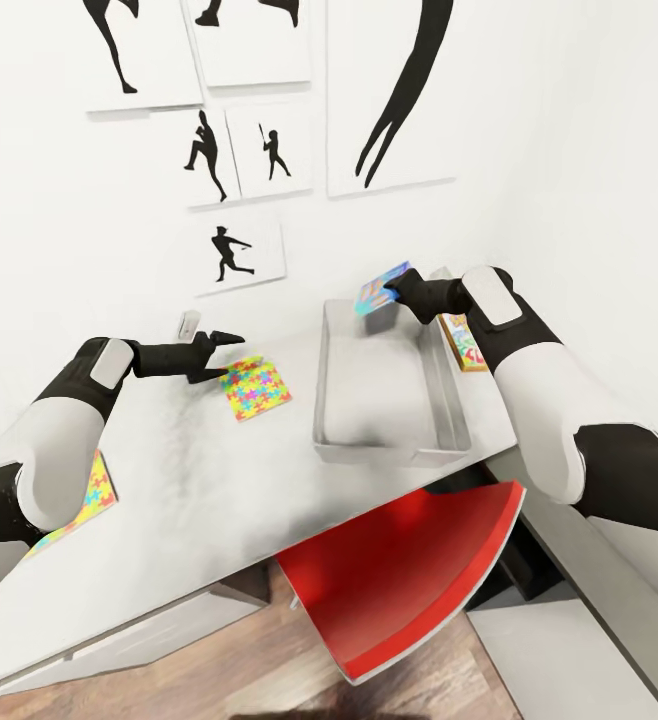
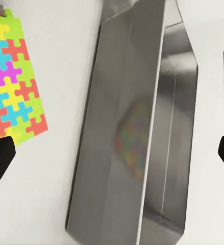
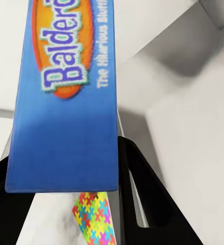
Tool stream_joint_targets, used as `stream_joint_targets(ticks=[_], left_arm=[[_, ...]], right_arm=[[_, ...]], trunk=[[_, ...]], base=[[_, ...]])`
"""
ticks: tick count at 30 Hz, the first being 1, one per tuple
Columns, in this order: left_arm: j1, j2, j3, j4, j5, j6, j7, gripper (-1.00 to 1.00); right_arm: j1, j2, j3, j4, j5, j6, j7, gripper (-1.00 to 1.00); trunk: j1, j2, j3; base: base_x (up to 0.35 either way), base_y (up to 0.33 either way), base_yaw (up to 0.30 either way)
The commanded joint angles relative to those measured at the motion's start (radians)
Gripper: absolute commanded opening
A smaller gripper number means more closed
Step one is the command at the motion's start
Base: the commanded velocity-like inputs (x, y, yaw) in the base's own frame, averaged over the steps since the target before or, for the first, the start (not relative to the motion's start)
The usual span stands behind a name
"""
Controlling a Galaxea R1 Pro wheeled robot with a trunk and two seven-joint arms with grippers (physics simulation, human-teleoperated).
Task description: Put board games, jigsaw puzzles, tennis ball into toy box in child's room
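My right claw is clamped on the blue printed game box above the grey lidless toy bin's far end; my left claw, jaws apart, hovers beside that bin.

The left arm covers most of the jigsaw puzzle at the surface's left edge, the right arm overlaps the orange-green board game beside the toy box, and the blue board game's printed title is cut off by the right wrist view's edge.
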Motion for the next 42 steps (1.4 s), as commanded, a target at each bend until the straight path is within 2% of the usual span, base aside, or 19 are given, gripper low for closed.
stream_joint_targets(ticks=[1,42], left_arm=[[-0.001,-0.001,0.007,0.0,-0.01,0.005,-0.007,1.0],[-0.001,-0.001,0.006,0.0,-0.011,0.005,-0.007,1.0]], right_arm=[[-0.001,0.0,0.003,-0.001,-0.011,0.0,-0.01,-1.0],[0.002,0.001,0.004,0.009,-0.012,-0.002,-0.01,-1.0]], trunk=[[0.001,-0.002,-0.002],[0.001,-0.002,-0.002]], base=[[0.068,0.0,0.0],[0.039,0.0,0.0]])
